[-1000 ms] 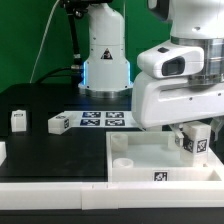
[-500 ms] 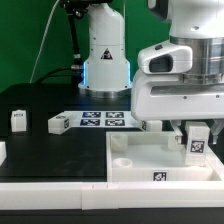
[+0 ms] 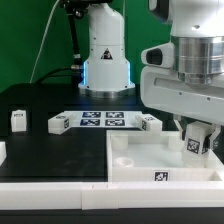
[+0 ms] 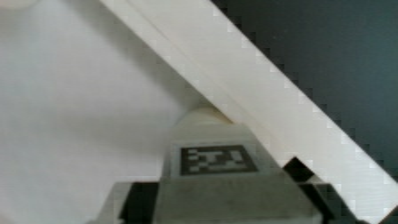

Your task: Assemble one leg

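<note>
Pincer clenched on leg, tag facing out, held upright betw. fingers over white tray by its near-right corner in ext. view. Beyond pincer: loose leg, marker board. Further off on ext. view's left: 2 more legs.

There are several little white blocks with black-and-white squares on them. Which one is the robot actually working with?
Find the large white square panel with raised rims at the front of the black table. Above its corner at the exterior view's right, the gripper holds a small white plastic cuboid leg with a black-and-white tag. Unlike the other white tagged legs lying on the table, this one is clamped between the fingers.
</note>
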Action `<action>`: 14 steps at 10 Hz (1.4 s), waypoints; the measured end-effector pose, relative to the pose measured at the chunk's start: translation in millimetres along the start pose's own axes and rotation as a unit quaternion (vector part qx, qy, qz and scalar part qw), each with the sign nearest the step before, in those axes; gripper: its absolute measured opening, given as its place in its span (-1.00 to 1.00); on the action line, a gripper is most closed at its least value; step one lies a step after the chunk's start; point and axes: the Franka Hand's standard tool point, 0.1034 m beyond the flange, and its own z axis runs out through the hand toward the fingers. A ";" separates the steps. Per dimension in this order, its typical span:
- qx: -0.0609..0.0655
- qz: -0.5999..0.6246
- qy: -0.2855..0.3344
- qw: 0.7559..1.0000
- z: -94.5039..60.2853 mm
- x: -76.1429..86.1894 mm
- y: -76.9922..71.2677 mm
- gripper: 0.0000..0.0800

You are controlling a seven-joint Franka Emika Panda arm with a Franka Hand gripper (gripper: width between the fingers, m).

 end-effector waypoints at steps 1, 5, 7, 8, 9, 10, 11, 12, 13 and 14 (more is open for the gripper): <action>0.000 0.030 -0.001 1.000 0.4 -0.2 0.0 -0.13; -0.004 -0.007 -0.005 1.000 2.2 -10.7 -4.0 0.60; -0.006 -0.144 -0.004 0.990 2.6 -10.8 -3.9 0.62; -0.006 -0.194 -0.004 0.981 2.3 -10.2 -3.7 0.62; -0.005 -0.265 -0.004 0.964 1.6 -9.9 -3.9 0.62; -0.005 -0.324 0.001 0.946 0.5 -9.2 -5.4 0.62; -0.006 -0.368 0.002 0.930 0.5 -7.2 -4.2 0.62; -0.009 -0.434 0.003 0.901 0.5 -4.0 -2.4 0.62; -0.012 -0.489 0.004 0.872 0.4 -1.5 -0.9 0.62; -0.013 -0.527 0.004 0.850 0.5 -0.1 0.0 0.62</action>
